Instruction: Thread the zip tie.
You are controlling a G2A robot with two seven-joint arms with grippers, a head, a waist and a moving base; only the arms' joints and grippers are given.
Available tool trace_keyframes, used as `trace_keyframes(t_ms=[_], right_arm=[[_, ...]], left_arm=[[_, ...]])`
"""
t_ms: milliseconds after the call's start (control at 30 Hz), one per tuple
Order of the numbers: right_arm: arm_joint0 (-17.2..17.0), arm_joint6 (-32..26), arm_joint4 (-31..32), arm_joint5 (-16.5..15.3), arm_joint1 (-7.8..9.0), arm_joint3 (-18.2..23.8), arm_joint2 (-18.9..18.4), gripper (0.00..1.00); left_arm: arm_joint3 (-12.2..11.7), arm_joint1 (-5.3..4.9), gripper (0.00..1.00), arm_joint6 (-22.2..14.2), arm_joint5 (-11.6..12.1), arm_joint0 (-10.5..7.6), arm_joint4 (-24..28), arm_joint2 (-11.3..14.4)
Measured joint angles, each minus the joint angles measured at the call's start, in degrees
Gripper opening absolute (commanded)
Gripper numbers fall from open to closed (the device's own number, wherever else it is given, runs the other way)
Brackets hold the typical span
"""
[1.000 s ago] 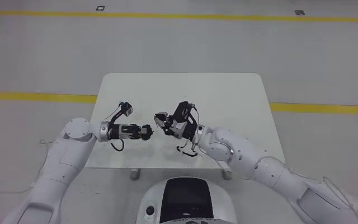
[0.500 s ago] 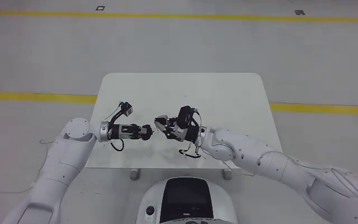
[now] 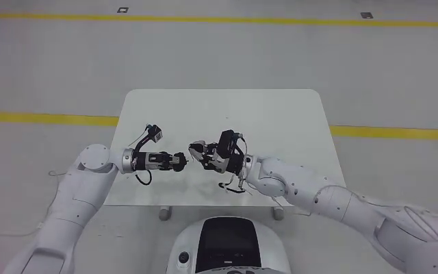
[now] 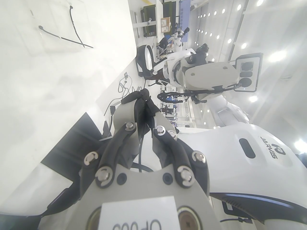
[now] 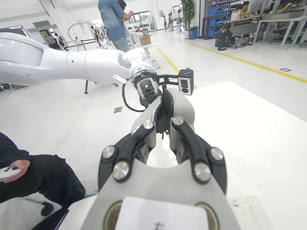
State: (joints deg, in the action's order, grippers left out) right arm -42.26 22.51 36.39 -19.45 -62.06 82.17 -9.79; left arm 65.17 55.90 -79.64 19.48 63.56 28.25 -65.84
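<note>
my right hand (image 5: 165,99) is clenched on the zip tie (image 5: 164,114). the ribbed black strap stands between the pads and runs along the fingers, one end free near their roots. my left hand (image 4: 143,99) is clenched too, on a black strap that runs back between its fingers and curls into a loop near the palm. i judge this is the same tie, one end in each hand, but i cannot trace it across the gap.

outward: the two hands face each other tip to tip, just apart, held in the air above the near part of the surface (image 3: 274,116).

step, as i judge it: lining up for the threading. the tail is not yet through the head. i cannot tell which hand has the head, since the pads hide the ends. the next move calls for closing the small gap slowly, with the strap end square to the slot. both grips need to be firm so the strap does not swivel.

views: from the top the layout of the arms is plain, but the tie is too thin to make out. the right wrist view gives the strap's ribs and my left hand straight ahead. the left wrist view gives a clear tray (image 4: 48,5) lying on the surface well apart from the hands, with spare ties (image 4: 74,28) in it.
</note>
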Motion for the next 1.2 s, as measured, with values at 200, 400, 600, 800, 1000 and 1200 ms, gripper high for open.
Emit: trace_keyframes(t_ms=[200, 400, 600, 800, 1000, 1200], right_arm=[[-0.7, 0.0, 3.9, 0.0, -0.09, 0.7, -1.2, 0.0], [1.0, 0.4, 6.9, 0.0, -0.49, -0.6, 0.1, 0.0], [0.6, 4.3, 10.3, 0.0, -1.17, -1.0, 0.0, 0.0], [0.6, 4.2, 10.3, 0.0, -1.17, -1.1, 0.0, 0.0], [0.6, 4.2, 10.3, 0.0, -1.17, -1.1, 0.0, 0.0], [0.6, 4.2, 10.3, 0.0, -1.17, -1.1, 0.0, 0.0]], left_arm=[[0.0, 0.0, 0.0, 0.0, 0.0, 0.0, 0.0, 0.0], [0.0, 0.0, 0.0, 0.0, 0.0, 0.0, 0.0, 0.0], [0.0, 0.0, 0.0, 0.0, 0.0, 0.0, 0.0, 0.0], [0.0, 0.0, 0.0, 0.0, 0.0, 0.0, 0.0, 0.0], [0.0, 0.0, 0.0, 0.0, 0.0, 0.0, 0.0, 0.0], [0.0, -0.29, 0.0, 0.6, 0.0, -0.16, -3.5, 0.6]])
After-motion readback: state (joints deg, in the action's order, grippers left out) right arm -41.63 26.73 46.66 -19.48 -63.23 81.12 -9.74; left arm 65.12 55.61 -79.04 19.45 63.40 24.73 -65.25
